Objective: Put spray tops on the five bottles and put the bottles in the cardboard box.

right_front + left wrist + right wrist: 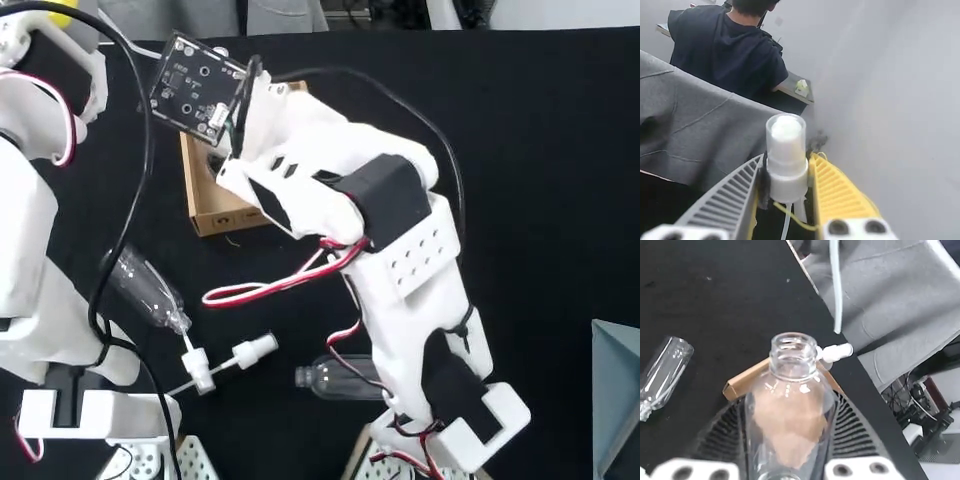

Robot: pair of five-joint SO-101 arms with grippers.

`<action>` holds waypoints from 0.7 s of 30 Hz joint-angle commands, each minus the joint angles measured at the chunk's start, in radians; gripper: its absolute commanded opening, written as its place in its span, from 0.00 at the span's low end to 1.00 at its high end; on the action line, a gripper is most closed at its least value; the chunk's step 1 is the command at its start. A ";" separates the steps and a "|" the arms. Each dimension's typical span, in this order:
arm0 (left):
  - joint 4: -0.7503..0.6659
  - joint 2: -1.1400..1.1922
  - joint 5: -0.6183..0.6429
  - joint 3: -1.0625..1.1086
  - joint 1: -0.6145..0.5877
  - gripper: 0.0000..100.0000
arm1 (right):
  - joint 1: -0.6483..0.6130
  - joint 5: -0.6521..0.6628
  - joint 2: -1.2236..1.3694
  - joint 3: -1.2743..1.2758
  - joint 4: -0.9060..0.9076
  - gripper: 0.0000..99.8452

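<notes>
Bottle [792, 385], clear plastic, uncapped: clamped upright in the right gripper [789, 427] at the brown cardboard box [225, 215] toward the far edge of the black table [540, 150], neck open, likely so a top can go in. White spray top with clear cap [786, 150]: pinched at its collar by the left gripper [786, 167], tube hanging, seemingly readied for that neck. Second clear bottle [150, 290], third clear bottle [340, 378] and loose white spray top [250, 351] lie toward the near edge.
</notes>
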 commanded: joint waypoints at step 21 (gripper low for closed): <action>0.043 -0.118 0.057 -0.065 -0.087 0.03 | -0.021 -0.005 -0.067 -0.005 0.020 0.05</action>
